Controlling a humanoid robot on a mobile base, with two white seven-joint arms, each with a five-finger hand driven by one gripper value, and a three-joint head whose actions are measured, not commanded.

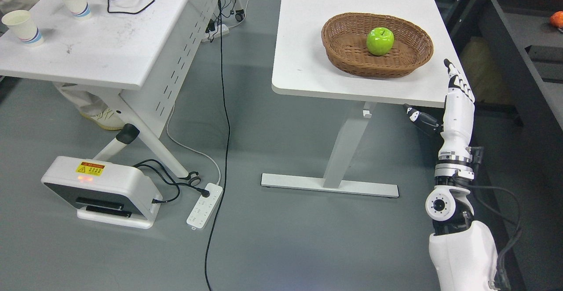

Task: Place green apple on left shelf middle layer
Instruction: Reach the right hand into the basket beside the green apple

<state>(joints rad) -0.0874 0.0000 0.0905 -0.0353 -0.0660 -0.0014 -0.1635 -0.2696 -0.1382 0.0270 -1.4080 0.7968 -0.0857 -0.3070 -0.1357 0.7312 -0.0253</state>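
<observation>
Right hand (457,102): fingers extended, thumb splayed, held nothing, raised beside the white table (308,40) at its right edge | green apple (380,41): sat upright in the wicker basket (352,51) on that table, apart from the hand

The right hand (457,102) stands at the right of the frame, fingers (453,73) straight, just beside the surface (308,40) edge and apart from the basket (352,58). Above the green apple (380,41) the basket is open; its woven wall rings the fruit. Left of the basket the surface lies bare.
</observation>
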